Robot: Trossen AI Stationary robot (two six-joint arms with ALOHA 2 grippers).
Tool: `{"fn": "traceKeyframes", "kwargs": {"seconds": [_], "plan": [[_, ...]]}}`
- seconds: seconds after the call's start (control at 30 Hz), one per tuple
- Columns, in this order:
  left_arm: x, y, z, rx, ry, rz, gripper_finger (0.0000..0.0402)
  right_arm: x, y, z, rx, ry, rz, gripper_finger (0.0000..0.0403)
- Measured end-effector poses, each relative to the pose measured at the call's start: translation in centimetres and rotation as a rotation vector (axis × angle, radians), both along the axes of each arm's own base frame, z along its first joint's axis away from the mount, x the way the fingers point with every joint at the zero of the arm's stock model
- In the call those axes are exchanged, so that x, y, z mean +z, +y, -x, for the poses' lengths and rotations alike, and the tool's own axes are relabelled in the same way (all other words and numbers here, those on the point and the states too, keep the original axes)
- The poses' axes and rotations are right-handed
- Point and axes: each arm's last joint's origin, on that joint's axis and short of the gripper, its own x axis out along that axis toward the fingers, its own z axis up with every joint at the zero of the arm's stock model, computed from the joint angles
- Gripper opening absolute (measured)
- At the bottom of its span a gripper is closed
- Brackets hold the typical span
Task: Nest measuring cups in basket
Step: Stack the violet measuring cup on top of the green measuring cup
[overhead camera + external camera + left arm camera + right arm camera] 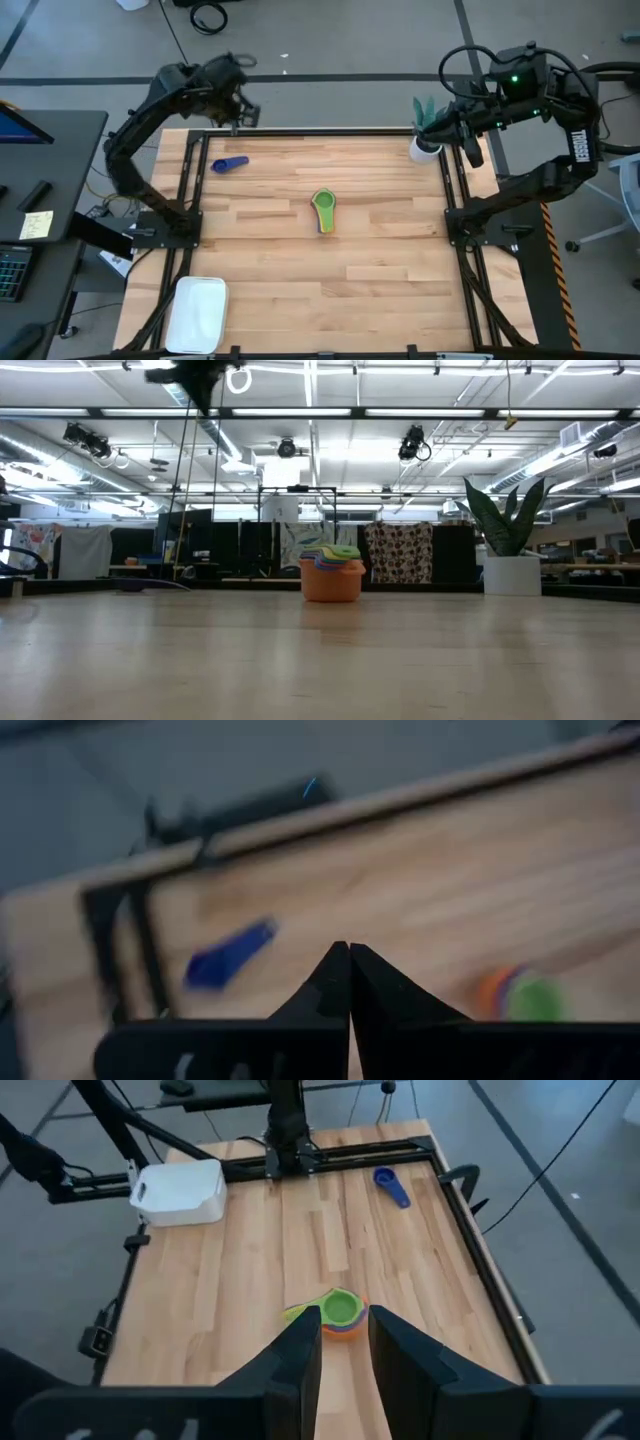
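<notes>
A nested stack of measuring cups (pixel 324 210), green on top and orange at the base (pixel 331 574), stands on the table's middle (pixel 340 1313). A single dark blue cup (pixel 230 164) lies apart near the far left corner (pixel 229 955) (pixel 391 1186). The white basket (pixel 197 312) sits at the near left corner (pixel 179 1192). My left gripper (pixel 350 952) is shut, raised above the far left edge near the blue cup. My right gripper (pixel 345 1328) is open, raised over the far right corner.
A white potted plant (pixel 425 140) stands at the far right corner (pixel 510 550), close under my right arm. Black frame rails (pixel 190 190) run along the table's left, right and far sides. Bare wood lies between the stack and the basket.
</notes>
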Motion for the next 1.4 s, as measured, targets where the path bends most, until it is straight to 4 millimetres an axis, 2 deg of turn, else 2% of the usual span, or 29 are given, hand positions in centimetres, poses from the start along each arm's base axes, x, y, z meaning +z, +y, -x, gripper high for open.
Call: {"fn": "traceKeyframes", "kwargs": {"seconds": [0.17,0.3,0.4,0.67,0.87,1.1,1.23,1.4], "plan": [[-5.1,-0.5,2.7,0.124,0.126,0.127,0.0008,-0.1,-0.3,-0.3,-0.031,0.025,0.086,0.0092],[-8.1,-1.0,4.7,0.177,0.211,0.191,0.0010,-0.1,-0.6,-0.3,-0.075,0.047,0.152,0.0092],[-10.1,-1.0,5.4,0.153,0.288,0.233,0.0011,-0.2,-0.6,-0.3,-0.087,0.053,0.168,0.0092],[-14.3,-0.2,5.1,0.025,0.371,0.260,0.0037,-0.1,-0.7,-0.3,-0.087,0.042,0.171,0.0092],[-16.9,0.3,5.0,-0.069,0.333,0.306,0.0090,0.1,-0.7,-0.4,-0.085,0.026,0.182,0.0092],[-19.9,0.7,4.9,-0.151,0.335,0.268,0.0144,0.3,-0.7,-0.6,-0.088,-0.002,0.193,0.0092],[-21.8,0.9,4.9,-0.199,0.355,0.215,0.0150,0.4,-0.8,-0.6,-0.089,-0.009,0.196,0.0092],[-23.8,1.0,5.9,-0.096,0.336,0.247,0.0151,0.6,-0.8,-0.7,-0.092,-0.037,0.207,0.0092]]}}
